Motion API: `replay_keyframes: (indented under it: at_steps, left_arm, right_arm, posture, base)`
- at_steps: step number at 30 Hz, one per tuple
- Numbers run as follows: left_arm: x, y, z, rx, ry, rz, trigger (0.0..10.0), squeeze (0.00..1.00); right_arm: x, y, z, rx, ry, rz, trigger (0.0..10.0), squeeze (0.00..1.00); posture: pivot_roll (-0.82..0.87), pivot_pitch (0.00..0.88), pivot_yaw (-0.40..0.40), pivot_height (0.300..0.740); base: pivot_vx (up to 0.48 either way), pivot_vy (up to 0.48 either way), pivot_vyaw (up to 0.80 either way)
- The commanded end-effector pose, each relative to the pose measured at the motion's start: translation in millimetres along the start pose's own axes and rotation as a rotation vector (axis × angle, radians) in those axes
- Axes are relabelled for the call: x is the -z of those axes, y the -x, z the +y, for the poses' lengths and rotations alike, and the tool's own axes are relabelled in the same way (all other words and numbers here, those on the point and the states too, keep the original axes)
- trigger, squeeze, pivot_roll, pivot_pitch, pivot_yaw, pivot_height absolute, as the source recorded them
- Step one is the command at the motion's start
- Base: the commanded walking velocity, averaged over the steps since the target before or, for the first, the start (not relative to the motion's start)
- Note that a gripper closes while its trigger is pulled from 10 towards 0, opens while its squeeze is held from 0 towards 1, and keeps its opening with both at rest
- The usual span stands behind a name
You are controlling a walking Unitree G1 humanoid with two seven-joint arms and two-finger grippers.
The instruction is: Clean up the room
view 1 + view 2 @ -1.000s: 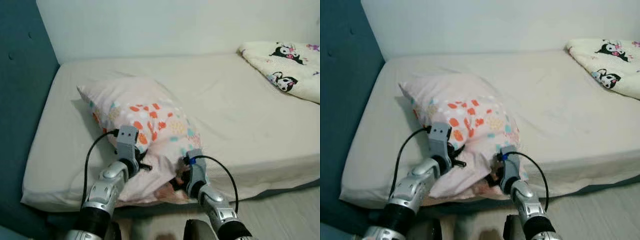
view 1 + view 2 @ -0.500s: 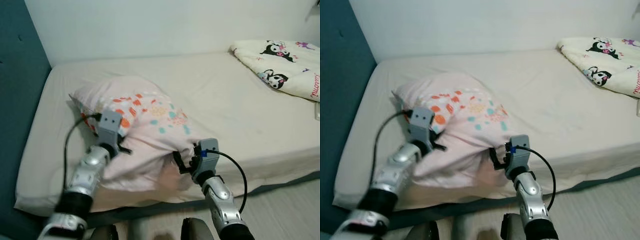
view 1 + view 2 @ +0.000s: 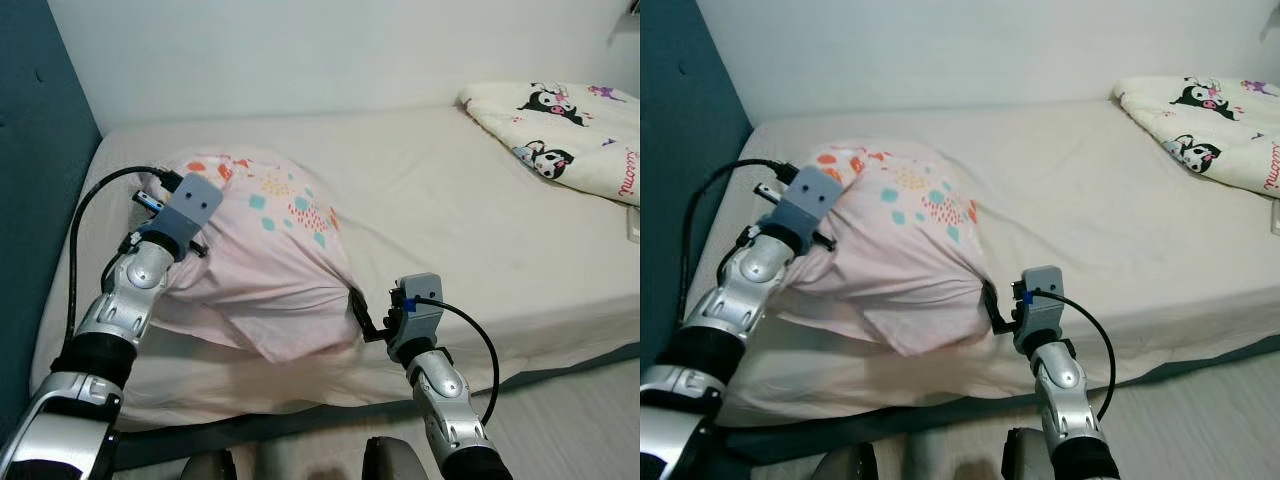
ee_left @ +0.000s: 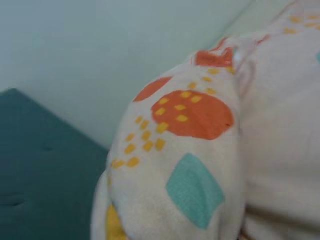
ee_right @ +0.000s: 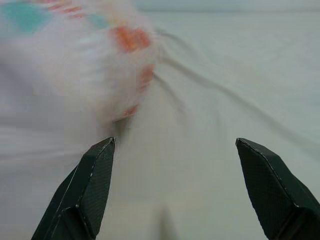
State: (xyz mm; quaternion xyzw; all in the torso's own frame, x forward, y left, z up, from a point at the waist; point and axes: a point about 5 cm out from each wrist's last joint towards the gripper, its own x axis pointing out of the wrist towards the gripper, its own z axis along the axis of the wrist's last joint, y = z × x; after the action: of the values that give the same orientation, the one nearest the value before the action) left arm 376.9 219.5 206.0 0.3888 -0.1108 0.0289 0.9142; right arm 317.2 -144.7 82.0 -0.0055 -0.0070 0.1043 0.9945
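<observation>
Teal padded headboard [image 3: 40,150] stands at the far left, with the mattress [image 3: 450,210] running off to the right; the left gripper [image 3: 165,215] is pressed into the head-end side of the pink patterned pillow [image 3: 260,260], whether clenched on fabric I cannot tell; the pillow lies bunched near the front edge of the mattress, its long axis running from the headboard side toward the right gripper [image 5: 175,195]; that gripper, fingers spread and released, sits just beside the pillow's lower corner; a cartoon-print blanket [image 3: 570,130] lies well apart at far right.
</observation>
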Motion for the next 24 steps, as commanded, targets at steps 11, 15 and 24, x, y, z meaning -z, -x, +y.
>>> replay_keyframes:
  at_steps: [11, 15, 24]
  left_arm:
    - [51.6, 12.7, 57.2, -0.190, -0.267, 0.205, 0.0, 0.00]
    - [80.5, 27.8, 46.0, -0.135, -0.159, 0.367, 0.0, 0.00]
    - [122.2, 60.2, 48.9, -0.258, -0.053, 0.597, 0.0, 0.00]
  right_arm:
    - [4.7, 1.3, -2.2, 0.004, -0.004, 0.023, 10.0, 0.00]
    - [6.6, 1.1, 0.0, -0.019, -0.015, 0.038, 10.0, 0.00]
    - [7.1, 0.8, 3.0, -0.050, -0.020, 0.046, 10.0, 0.00]
  posture:
    - [0.08, 0.079, -0.074, 0.586]
    - [0.08, 0.081, -0.075, 0.586]
    - [0.07, 0.087, -0.067, 0.586]
  base:
    - [0.000, 0.000, 0.00]
    - [0.000, 0.000, 0.00]
    - [0.000, 0.000, 0.00]
